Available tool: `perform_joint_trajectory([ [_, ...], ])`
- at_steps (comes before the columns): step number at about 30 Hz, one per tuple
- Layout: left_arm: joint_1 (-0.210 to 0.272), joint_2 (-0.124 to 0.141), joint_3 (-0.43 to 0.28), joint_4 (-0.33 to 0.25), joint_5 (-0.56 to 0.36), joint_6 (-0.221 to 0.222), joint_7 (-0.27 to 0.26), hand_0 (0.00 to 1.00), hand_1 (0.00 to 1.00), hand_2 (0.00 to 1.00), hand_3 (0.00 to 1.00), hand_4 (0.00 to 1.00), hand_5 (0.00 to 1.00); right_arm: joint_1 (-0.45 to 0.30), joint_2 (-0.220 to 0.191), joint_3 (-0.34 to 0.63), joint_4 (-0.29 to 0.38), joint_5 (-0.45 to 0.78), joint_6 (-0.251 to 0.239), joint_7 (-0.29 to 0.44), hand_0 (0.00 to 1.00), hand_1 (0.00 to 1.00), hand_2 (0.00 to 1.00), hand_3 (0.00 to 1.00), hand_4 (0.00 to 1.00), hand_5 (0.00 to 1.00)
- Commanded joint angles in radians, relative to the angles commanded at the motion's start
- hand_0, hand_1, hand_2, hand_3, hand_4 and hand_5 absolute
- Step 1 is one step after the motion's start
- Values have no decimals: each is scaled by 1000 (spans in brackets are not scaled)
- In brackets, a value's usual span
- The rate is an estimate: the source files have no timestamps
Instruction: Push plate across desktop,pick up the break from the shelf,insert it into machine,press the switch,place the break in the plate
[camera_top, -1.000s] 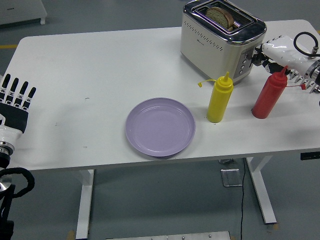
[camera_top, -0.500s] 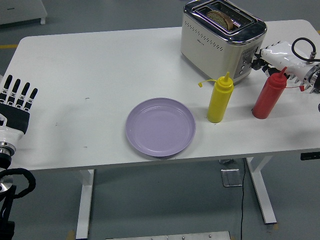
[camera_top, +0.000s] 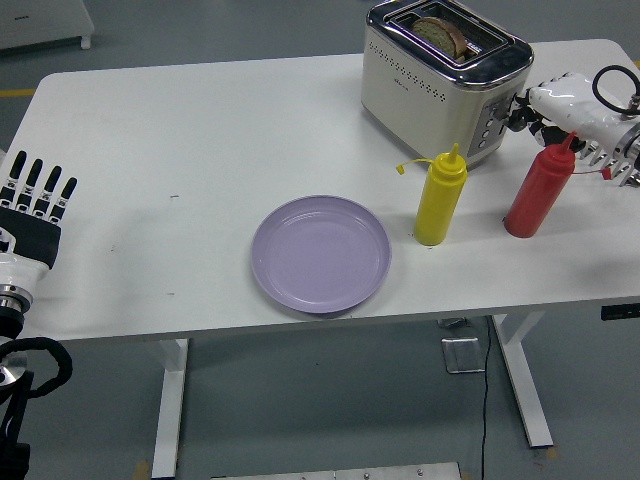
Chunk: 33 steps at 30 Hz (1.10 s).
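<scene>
A cream and chrome toaster (camera_top: 440, 80) stands at the back right of the table with a slice of bread (camera_top: 441, 34) sunk into its near slot. My right hand (camera_top: 540, 108) sits at the toaster's front end panel, its fingertips against the controls there, holding nothing. A lilac plate (camera_top: 320, 254), with nothing on it, lies near the table's front edge. My left hand (camera_top: 35, 205) rests at the left edge, fingers straight and spread, far from everything.
A yellow squeeze bottle (camera_top: 440, 197) stands just right of the plate. A red squeeze bottle (camera_top: 537, 187) stands below my right hand, close to the wrist. The white table (camera_top: 180, 150) stretches left of the toaster.
The bread sits at about the same height in the slot. My right hand dipped slightly toward the toaster's panel and then came back up and right a little. The left hand is still.
</scene>
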Motion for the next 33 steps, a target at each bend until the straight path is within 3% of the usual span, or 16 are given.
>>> perform_joint_trajectory([
  [8, 0, 3, -3, -1, 1, 0, 0, 820, 875, 945, 835, 604, 998, -15, -42, 89, 24, 9, 23, -8, 540, 482, 592, 567, 2, 2],
  [9, 0, 3, -4, -1, 1, 0, 0, 820, 876, 945, 835, 605, 998, -24, -58, 126, 31, 40, 48, -22, 539, 592, 704, 765, 365, 26],
  [15, 0, 4, -4, -1, 1, 0, 0, 820, 876, 945, 835, 605, 998, -44, -76, 200, 28, 132, 125, -93, 539, 592, 704, 765, 365, 26],
  [16, 0, 4, -4, -1, 1, 0, 0, 820, 875, 945, 836, 605, 998, -50, -79, 218, 24, 159, 142, -113, 784, 752, 848, 947, 611, 291],
  [20, -1, 5, -4, -2, 0, -1, 0, 820, 875, 945, 836, 605, 998, -66, -86, 266, 15, 259, 181, -164, 784, 752, 848, 947, 611, 291],
  [21, -1, 5, -3, -2, 0, -1, 0, 822, 875, 947, 836, 605, 998, -71, -88, 278, 14, 293, 192, -178, 837, 795, 898, 998, 666, 328],
  [32, 0, 8, -7, -6, -1, -3, -1, 821, 876, 946, 836, 605, 998, -111, -102, 392, 52, 666, 276, -255, 862, 839, 914, 998, 704, 351],
  [33, 1, 8, -8, -7, -1, -3, -1, 822, 877, 946, 836, 606, 998, -115, -104, 408, 61, 702, 280, -255, 862, 833, 890, 954, 707, 366],
])
